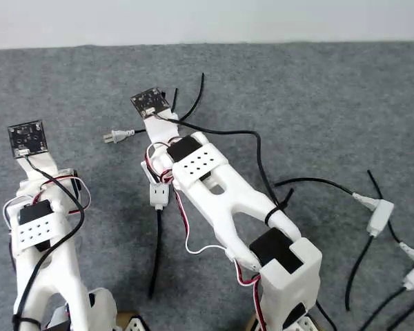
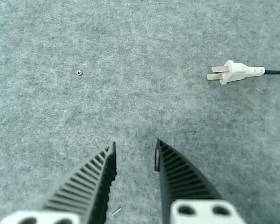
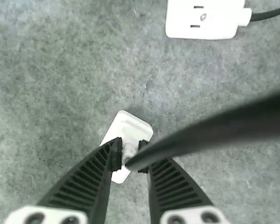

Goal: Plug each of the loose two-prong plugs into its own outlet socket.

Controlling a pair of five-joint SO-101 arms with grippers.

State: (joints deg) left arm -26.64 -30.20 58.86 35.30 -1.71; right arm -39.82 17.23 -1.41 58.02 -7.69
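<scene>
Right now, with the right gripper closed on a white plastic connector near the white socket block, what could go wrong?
1. The right gripper pinches the white plastic connector only at its cable end, so it may twist when pushed toward the white outlet socket block.
2. The thick black cable crosses the wrist view and may hide the slots or drag the connector aside.

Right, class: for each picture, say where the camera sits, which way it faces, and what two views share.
High view: fixed overhead, looking down on the grey mat; left arm and right arm show.
Left wrist view: on the left wrist, facing down at the mat past the open left gripper, loose plug beyond.
Right wrist view: on the right wrist, facing down past the right gripper, shut on a white connector; outlet socket beyond.
Shared: high and left wrist views both show the loose plug.
</scene>
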